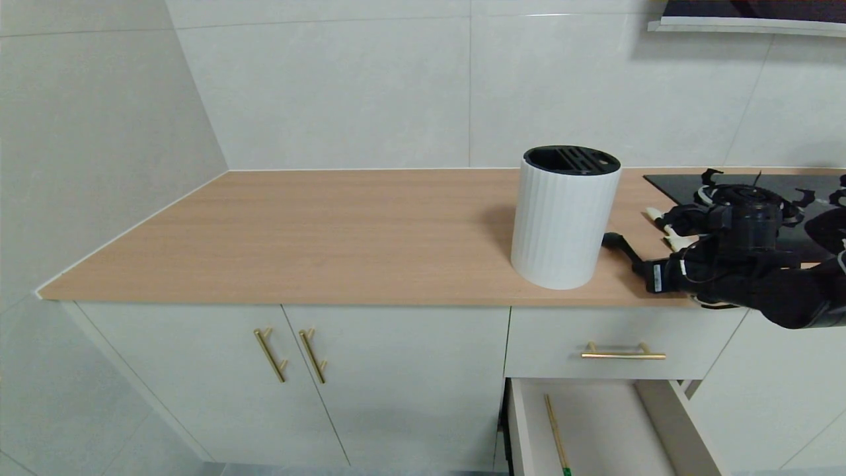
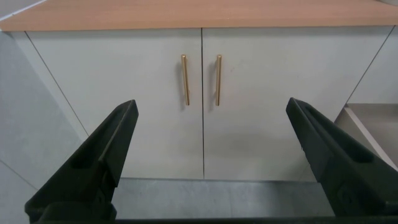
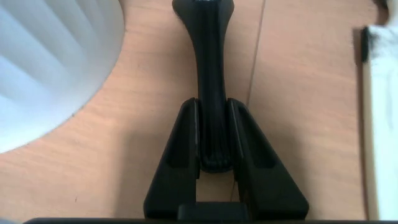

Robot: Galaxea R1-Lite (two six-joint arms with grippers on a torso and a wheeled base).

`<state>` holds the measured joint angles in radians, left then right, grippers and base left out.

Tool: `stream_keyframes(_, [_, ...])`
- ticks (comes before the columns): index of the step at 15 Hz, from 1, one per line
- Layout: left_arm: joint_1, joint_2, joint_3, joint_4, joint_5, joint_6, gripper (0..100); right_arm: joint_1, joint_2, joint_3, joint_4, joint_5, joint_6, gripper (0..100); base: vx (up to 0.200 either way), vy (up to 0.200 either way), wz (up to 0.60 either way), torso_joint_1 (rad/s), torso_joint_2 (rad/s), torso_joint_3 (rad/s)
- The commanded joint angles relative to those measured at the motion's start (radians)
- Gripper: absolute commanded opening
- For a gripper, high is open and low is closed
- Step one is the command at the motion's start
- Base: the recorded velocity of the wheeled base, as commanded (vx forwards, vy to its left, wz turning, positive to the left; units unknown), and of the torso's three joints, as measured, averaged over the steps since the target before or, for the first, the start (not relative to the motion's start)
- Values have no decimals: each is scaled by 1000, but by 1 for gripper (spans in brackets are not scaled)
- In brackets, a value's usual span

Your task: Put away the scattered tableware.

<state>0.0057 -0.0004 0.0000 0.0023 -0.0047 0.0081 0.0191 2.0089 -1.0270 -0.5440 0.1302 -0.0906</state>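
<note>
Drawer (image 1: 519,423): open below the tabletop (image 1: 330,231), one chopstick (image 1: 554,426) inside.
Left pincer (image 2: 211,104): spread wide, holding nothing, low before the cabinet doors (image 2: 202,112).
Right pincer (image 3: 211,106): clamped on the black handle (image 3: 210,50), which is slightly off the tabletop just beside the white holder (image 1: 562,225).
Grip risk: it holds the handle's very end, so the far end could droop or twist loose on the lift.
Holder risk: it stands so close that a sideways swing could knock it.
White-handled pieces (image 1: 664,228): near the hob, and easily swept aside.
</note>
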Motion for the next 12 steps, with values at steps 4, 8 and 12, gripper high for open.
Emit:
stream_keyframes(4, [0, 0, 0, 1, 0, 1, 100, 94, -357, -18, 480, -58, 181, 0, 0, 0, 0, 0, 0, 0])
stream_keyframes(8, [0, 0, 0, 1, 0, 0, 100, 147, -607, -16, 757, -55, 302, 0, 0, 0, 0, 0, 0, 0])
stream_keyframes(12, [0, 0, 0, -1, 0, 0, 100, 147, -740, 44, 868, -27, 307, 0, 0, 0, 0, 0, 0, 0])
